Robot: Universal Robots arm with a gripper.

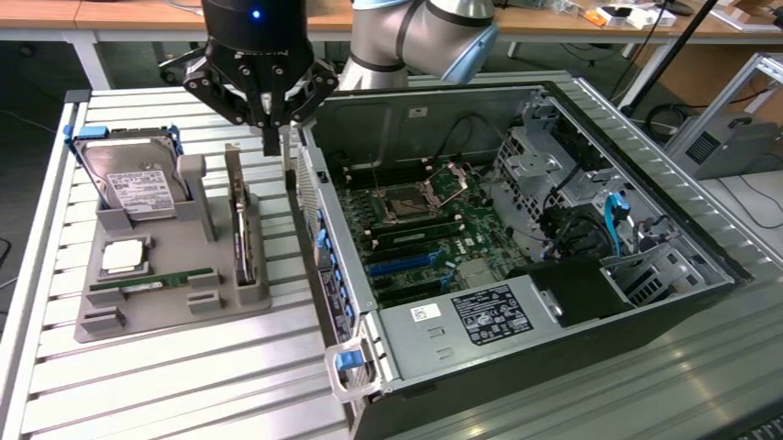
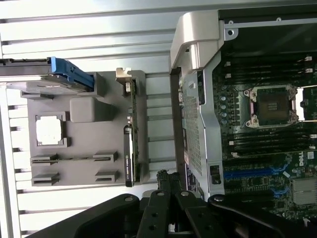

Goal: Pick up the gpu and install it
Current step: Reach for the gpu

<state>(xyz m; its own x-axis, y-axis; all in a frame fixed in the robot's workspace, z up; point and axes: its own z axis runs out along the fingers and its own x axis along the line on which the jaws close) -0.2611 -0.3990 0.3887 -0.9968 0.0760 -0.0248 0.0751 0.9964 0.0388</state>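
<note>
The gpu [image 1: 244, 225] is a long dark card standing on edge in a slot of the grey holder [image 1: 183, 312], with its silvery bracket at the far end. In the wrist view the gpu [image 2: 130, 148] is a narrow strip on the holder [image 2: 84, 111]. My gripper [image 1: 271, 147] hangs above the gap between the holder and the computer case, near the card's far end. Its fingers are pressed together with nothing between them. In the wrist view, the gripper [image 2: 167, 175] sits beside the gpu, apart from it.
The open computer case [image 1: 367, 367] lies on the exterior view's right with its motherboard [image 1: 416, 229] and blue slots [image 1: 398, 266] exposed. The holder also carries a hard drive [image 1: 135, 188], a square chip [image 1: 124, 257] and a green memory stick [image 1: 153, 280]. All rest on a slatted metal table [image 1: 183, 385].
</note>
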